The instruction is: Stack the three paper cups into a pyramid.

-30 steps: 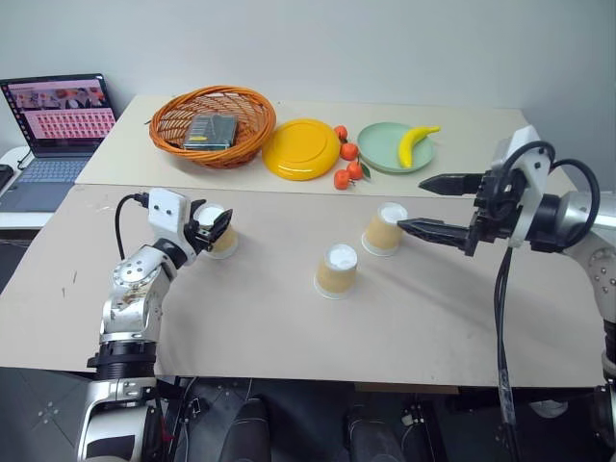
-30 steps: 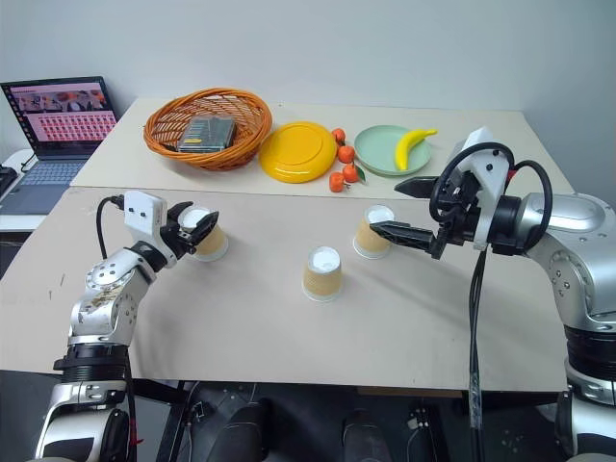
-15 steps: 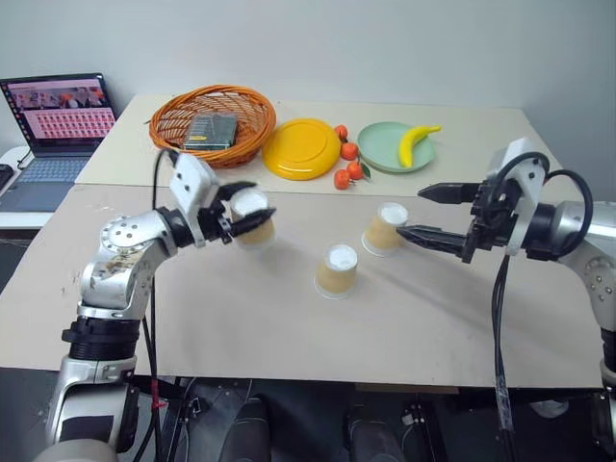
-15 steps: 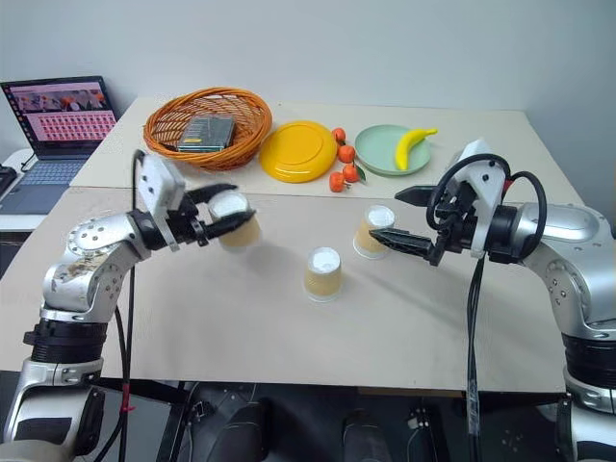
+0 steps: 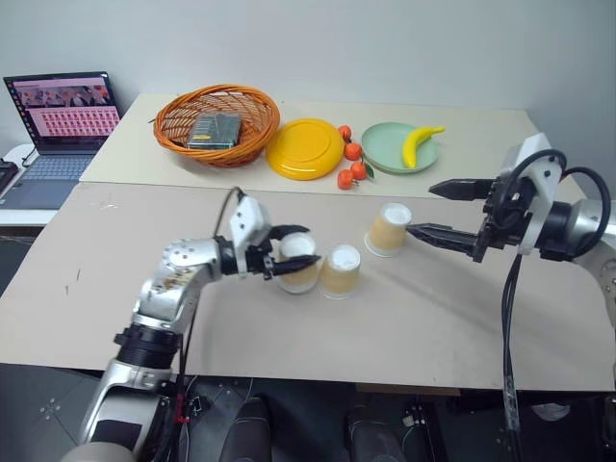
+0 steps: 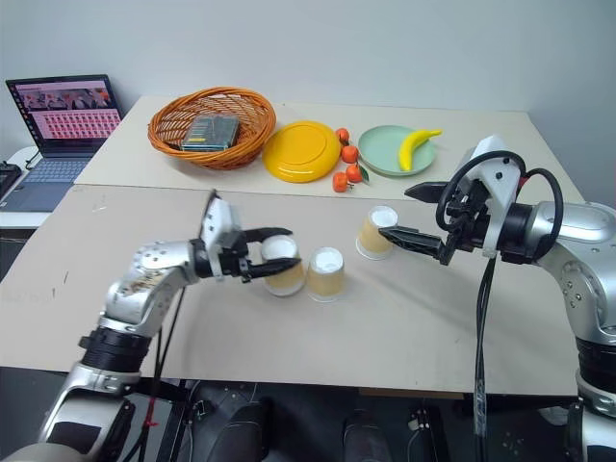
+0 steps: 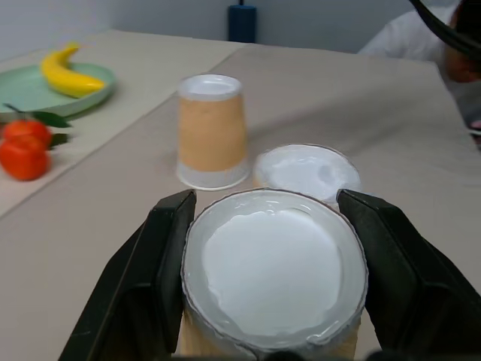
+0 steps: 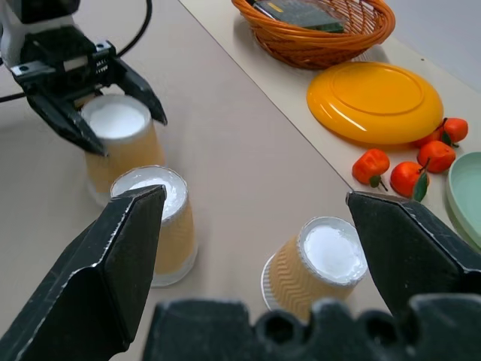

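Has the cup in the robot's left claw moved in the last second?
Yes. The held cup in the left claw has travelled right across the table, now beside the middle cup.

Soft, even light is filling the room, and nothing is looking dark. Small, pale shadows are lying right beside the cups on the table [image 5: 404, 318]. Nothing is glaring. Around the table, everything is looking sharp, except the blurred left arm.

The three paper cups [image 8: 161, 226] have ribbed matt tan sides and smooth white bases. The left pincer [image 7: 263, 282], gripping one, has smooth matt black plastic fingers [image 7: 161, 256]. Beyond it the worktop [image 7: 98, 226] is matt beige, and farther off stands a woven wicker basket [image 8: 323, 34].
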Motion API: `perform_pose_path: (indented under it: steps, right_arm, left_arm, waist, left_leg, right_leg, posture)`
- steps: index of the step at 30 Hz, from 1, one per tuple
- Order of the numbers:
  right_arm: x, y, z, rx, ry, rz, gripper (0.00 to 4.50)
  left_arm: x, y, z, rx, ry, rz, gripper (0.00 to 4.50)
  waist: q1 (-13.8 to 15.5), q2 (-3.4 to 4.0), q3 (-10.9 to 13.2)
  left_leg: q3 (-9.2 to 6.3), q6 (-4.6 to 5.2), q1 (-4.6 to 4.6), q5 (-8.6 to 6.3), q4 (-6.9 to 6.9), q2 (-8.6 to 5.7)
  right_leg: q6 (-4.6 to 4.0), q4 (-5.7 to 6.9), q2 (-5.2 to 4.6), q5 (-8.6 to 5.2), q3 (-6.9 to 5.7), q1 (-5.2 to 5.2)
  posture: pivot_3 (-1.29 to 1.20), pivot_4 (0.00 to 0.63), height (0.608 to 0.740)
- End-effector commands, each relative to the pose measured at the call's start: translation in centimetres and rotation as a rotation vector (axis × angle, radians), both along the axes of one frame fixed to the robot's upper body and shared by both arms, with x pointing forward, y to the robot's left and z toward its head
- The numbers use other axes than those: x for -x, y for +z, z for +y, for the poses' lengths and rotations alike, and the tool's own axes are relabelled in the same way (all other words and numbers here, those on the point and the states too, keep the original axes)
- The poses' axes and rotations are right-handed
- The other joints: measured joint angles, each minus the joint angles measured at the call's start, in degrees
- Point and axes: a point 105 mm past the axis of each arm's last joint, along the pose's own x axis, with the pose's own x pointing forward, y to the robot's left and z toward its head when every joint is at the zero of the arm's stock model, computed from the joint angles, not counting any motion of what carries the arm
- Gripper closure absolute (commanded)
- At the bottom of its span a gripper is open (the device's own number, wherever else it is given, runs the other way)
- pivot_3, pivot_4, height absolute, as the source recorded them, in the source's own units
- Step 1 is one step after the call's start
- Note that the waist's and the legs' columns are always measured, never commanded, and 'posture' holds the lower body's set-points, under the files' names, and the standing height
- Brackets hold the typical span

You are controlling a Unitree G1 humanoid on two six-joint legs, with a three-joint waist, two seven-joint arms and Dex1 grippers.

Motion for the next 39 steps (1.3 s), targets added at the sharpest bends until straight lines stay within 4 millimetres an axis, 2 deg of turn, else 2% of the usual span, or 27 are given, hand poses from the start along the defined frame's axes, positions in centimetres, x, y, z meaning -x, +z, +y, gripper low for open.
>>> perform_pose_path:
  steps: [1,18,20,21,23,25,29,33,35,39]
  right_arm:
    - [0.6,2.4,-0.9,0.018,-0.024,-0.072,0.00]
    - [0.9,2.9,-1.2,0.040,-0.032,-0.066,0.00]
    - [0.9,2.9,-1.2,0.040,-0.030,-0.067,0.00]
    - [0.9,3.0,-1.2,0.041,-0.029,-0.068,0.00]
    - [0.9,3.1,-1.2,0.045,-0.029,-0.070,0.00]
    - [0.9,3.4,-1.2,0.047,-0.029,-0.073,0.00]
    - [1.0,3.7,-1.3,0.051,-0.023,-0.077,0.00]
    - [0.9,3.7,-1.4,0.051,-0.018,-0.074,0.00]
    - [0.7,3.5,-1.5,0.049,-0.018,-0.069,0.00]
    - [-0.3,0.9,-1.8,0.077,-0.029,-0.025,0.00]
  left_arm:
    - [0.0,0.7,-0.3,0.017,-0.009,-0.050,1.59]
    - [0.9,-0.8,-1.7,0.037,-0.018,-0.062,1.59]
    - [1.0,-1.1,-1.8,0.034,-0.018,-0.065,0.91]
    - [1.0,-1.1,-1.9,0.039,-0.017,-0.064,0.78]
    - [0.8,-1.0,-2.1,0.049,-0.016,-0.067,0.02]
    - [0.5,-0.7,-2.3,0.059,-0.012,-0.071,0.02]
    - [0.4,1.5,-2.7,0.106,-0.026,-0.066,0.02]
    - [-0.2,5.9,-2.4,0.204,0.007,-0.079,0.02]
    - [-0.7,7.3,-2.0,0.233,0.056,-0.086,0.02]
    - [-0.7,11.4,-1.2,0.274,0.109,-0.113,0.02]
  waist:
    - [-0.2,0.00,0.0]
    - [-0.1,0.02,0.0]
    - [-0.1,0.02,0.0]
    - [-0.1,0.02,0.0]
    - [-0.1,0.02,0.0]
    - [-0.1,0.02,0.0]
    - [-0.1,0.02,0.0]
    - [-0.1,0.02,0.0]
    - [-0.1,0.02,0.0]
    - [-0.3,0.02,0.0]
  left_leg:
    - [0.01,0.00,0.00,0.00,-0.01,0.00]
    - [0.01,0.00,0.01,0.00,0.00,-0.01]
    - [0.01,0.00,0.01,0.00,0.00,-0.01]
    - [0.01,0.00,0.01,0.00,0.01,-0.01]
    - [0.01,0.00,0.01,0.00,0.00,-0.01]
    - [0.01,0.00,0.01,0.00,0.00,-0.01]
    - [0.01,0.00,0.01,0.00,0.01,-0.01]
    - [-0.01,0.00,-0.01,0.00,0.02,-0.01]
    - [-0.01,0.00,-0.01,0.00,0.02,-0.01]
    - [-0.01,0.00,0.00,0.00,0.02,-0.01]
  right_leg:
    - [0.00,0.00,0.00,0.00,0.01,-0.01]
    - [0.00,0.00,-0.01,0.00,0.01,0.01]
    - [0.00,0.00,-0.02,0.00,0.01,0.01]
    - [0.00,0.00,-0.02,0.00,0.01,0.01]
    - [0.00,0.00,-0.01,0.00,0.01,0.01]
    - [0.00,0.00,-0.02,0.00,0.01,0.01]
    - [0.00,0.00,-0.01,0.00,0.01,0.01]
    - [0.01,0.00,-0.01,-0.01,0.00,0.01]
    - [0.02,0.00,-0.02,-0.01,0.00,0.01]
    - [0.03,-0.01,-0.01,-0.02,0.01,0.01]
  posture:
    - [0.00,0.150,0.732]
    - [0.00,0.150,0.732]
    - [0.00,0.150,0.732]
    - [0.00,0.150,0.732]
    - [0.00,0.150,0.732]
    - [0.00,0.150,0.732]
    - [0.00,0.150,0.732]
    - [0.00,0.150,0.732]
    - [0.00,0.150,0.732]
    - [0.00,0.150,0.732]
